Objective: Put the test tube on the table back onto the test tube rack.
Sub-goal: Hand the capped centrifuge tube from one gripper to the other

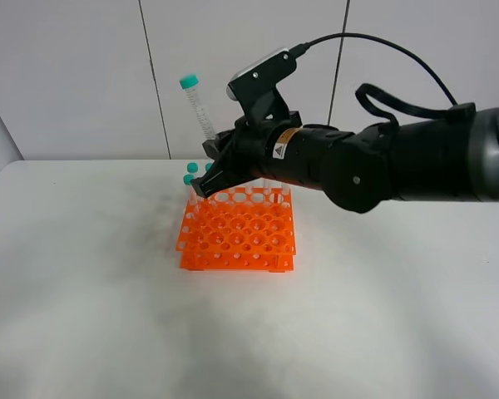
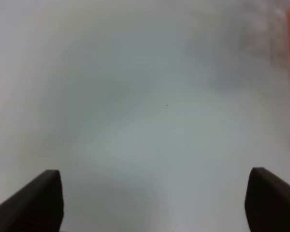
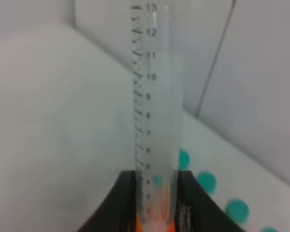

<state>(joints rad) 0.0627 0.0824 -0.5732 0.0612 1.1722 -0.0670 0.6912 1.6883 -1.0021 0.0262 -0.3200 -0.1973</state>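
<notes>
The right gripper (image 1: 208, 181) was closed on the lower end of the test tube (image 1: 201, 110), fingers (image 3: 195, 208) pressing it from both sides. The tube stood cap-up, leaning slightly left, above the far-left part of the orange test tube rack (image 1: 237, 234) and clear of the table (image 1: 100, 324). Teal-capped tubes (image 1: 190, 173) stood in the rack's far row. The left gripper (image 2: 154, 195) hung over bare table, jaws wide apart, holding nothing.

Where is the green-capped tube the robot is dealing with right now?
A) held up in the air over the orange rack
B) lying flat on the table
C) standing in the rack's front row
A: the right jaws clamp the test tube by its lower end, cap up, above the test tube rack.
</notes>
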